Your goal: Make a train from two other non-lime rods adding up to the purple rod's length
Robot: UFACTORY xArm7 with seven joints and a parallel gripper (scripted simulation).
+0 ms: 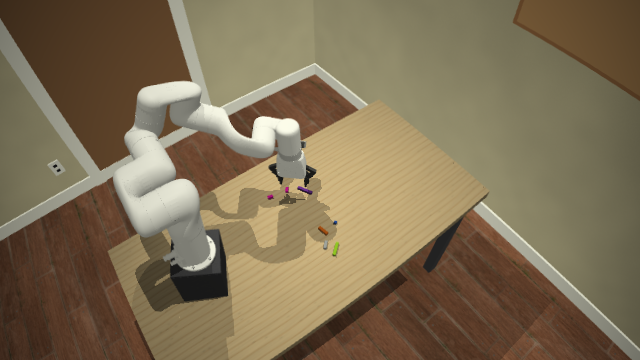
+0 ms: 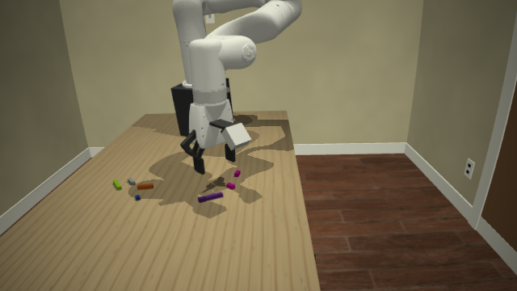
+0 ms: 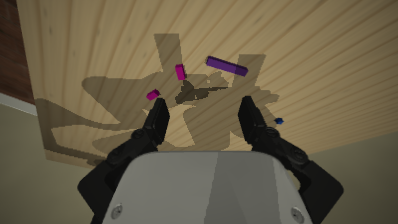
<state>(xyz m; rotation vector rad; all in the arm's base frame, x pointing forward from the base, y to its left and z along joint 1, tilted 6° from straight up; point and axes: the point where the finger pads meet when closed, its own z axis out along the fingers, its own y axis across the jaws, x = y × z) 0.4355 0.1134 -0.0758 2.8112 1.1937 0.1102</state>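
Note:
My gripper [image 1: 293, 181] [image 2: 215, 162] [image 3: 203, 106] is open and empty, hanging above the table [image 1: 400, 150] [image 2: 121, 250]. Just below and ahead of it lie the purple rod [image 1: 304, 190] [image 2: 210, 197] [image 3: 227, 66] and two magenta rods: one [image 1: 287, 189] [image 2: 230, 186] [image 3: 180, 72] close to the purple rod, the other [image 1: 270, 197] [image 2: 237, 173] [image 3: 153, 93] a little apart. Farther off lie an orange rod [image 1: 323, 230] [image 2: 145, 186], a grey rod [image 1: 325, 244] [image 2: 131, 181], a lime rod [image 1: 335, 249] [image 2: 117, 184] and a small blue rod [image 1: 335, 222] [image 2: 137, 197] [image 3: 279, 120]. All rods lie flat and apart from each other.
The arm's black base [image 1: 200, 280] [image 2: 179, 105] stands at one end of the table. The table's long edge runs beside the magenta rods, with wooden floor [image 2: 384, 210] beyond it.

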